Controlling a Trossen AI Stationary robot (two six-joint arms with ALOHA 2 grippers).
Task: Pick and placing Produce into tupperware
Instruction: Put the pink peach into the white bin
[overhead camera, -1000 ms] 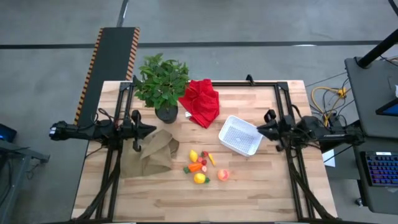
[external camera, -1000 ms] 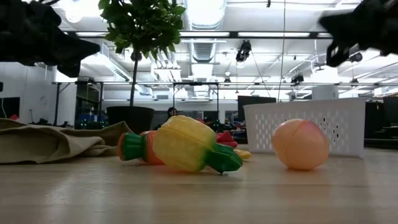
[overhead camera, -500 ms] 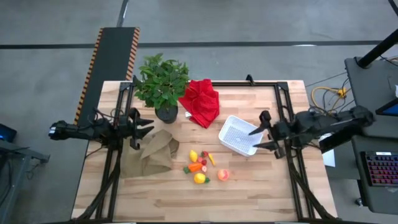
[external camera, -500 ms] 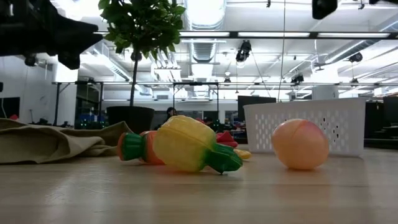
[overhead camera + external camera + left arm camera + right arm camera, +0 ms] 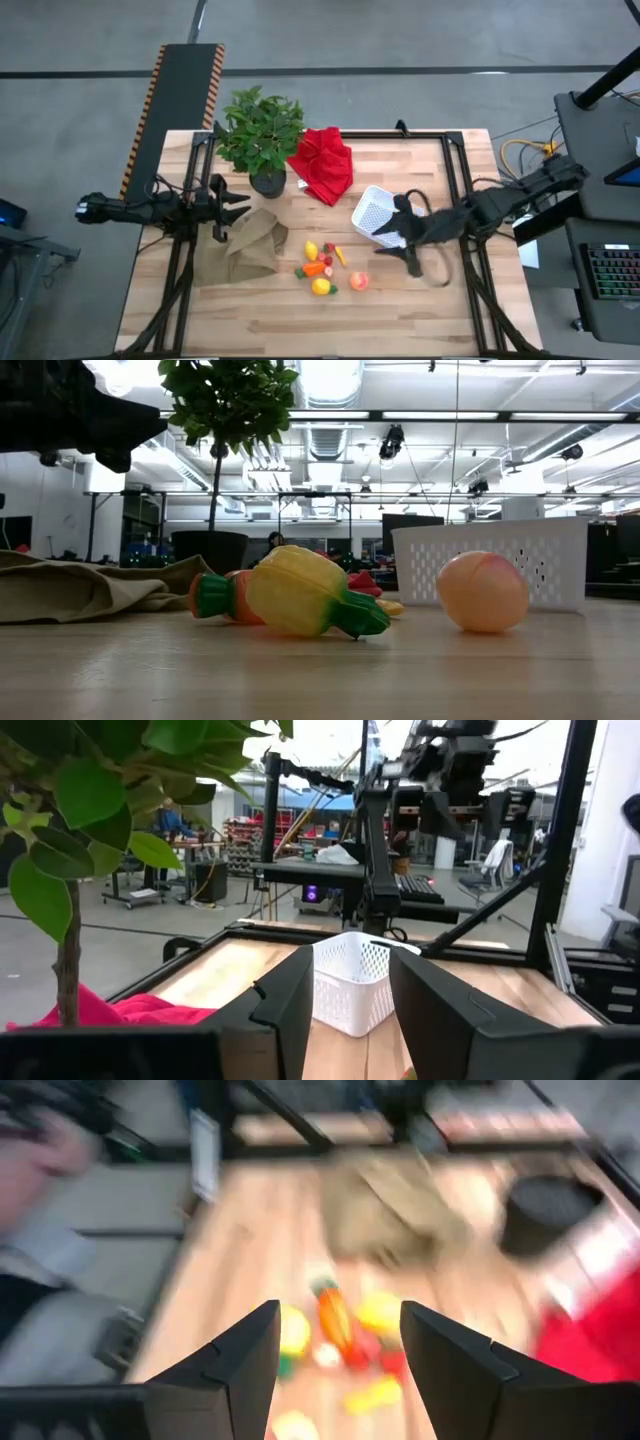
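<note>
Grey floor surrounds a light wooden table (image 5: pixel 260 320) in the high view. A potted plant (image 5: pixel 262 132) stands at the far left, with a red cloth (image 5: pixel 324 163) just to its right and a tan cloth (image 5: pixel 242 248) nearer, on the left side. The white tupperware (image 5: pixel 376 212) sits right of centre, tilted to the table edges. The produce lies in a small cluster near the middle: a yellow piece (image 5: pixel 311 250), an orange carrot-like piece (image 5: pixel 314 268), a yellow piece with green tips (image 5: pixel 321 287) and a pink peach (image 5: pixel 359 281), all outside the tupperware. The right gripper (image 5: pixel 398 242) is held over the tupperware's near right corner, its fingers spread. The left gripper (image 5: pixel 228 203) waits at the left edge beside the plant pot, fingers parted

At table height, the yellow green-tipped piece (image 5: pixel 300 592) is seen at the front, the peach (image 5: pixel 483 592) to its right, and the tupperware (image 5: pixel 500 555) behind the peach, under a ceiling of lights and ducts

Past the left wrist's separated fingers (image 5: pixel 290 1000), the tupperware (image 5: pixel 352 980) is seen upright on the wood, the red cloth (image 5: pixel 130 1010) to one side

Between the right wrist's wide-apart fingers (image 5: pixel 245 1360), the cluster of produce (image 5: pixel 340 1330) is seen blurred on the table
</note>
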